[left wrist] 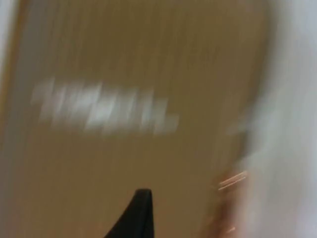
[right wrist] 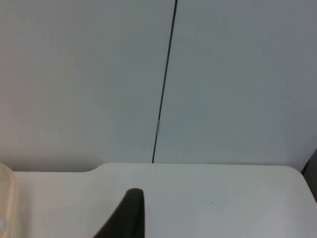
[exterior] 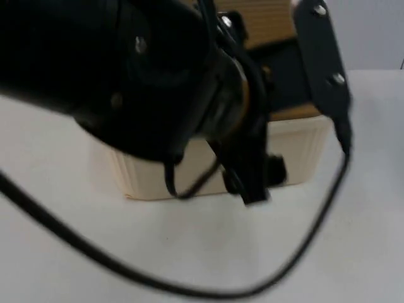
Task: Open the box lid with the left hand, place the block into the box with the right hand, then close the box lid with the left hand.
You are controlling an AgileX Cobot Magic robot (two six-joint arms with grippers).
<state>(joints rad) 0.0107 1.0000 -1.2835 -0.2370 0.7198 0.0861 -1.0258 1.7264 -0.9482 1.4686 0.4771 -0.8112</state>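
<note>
Box [exterior: 297,148] is seen cream-walled on the white table [exterior: 208,246], its brown lid [exterior: 271,22] apparently raised at the back. Left arm is held close over it, left gripper [left wrist: 141,213] facing a blurred brown surface, presumably working the lid; claw state cannot be told. Right gripper [right wrist: 130,213] waits over bare table facing the partition wall [right wrist: 223,74], state likewise untellable. Block not located

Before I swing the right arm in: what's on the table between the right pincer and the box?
Bare white table, by the right wrist view: nothing between the right pincer's fingertip and the box's cream edge.
</note>
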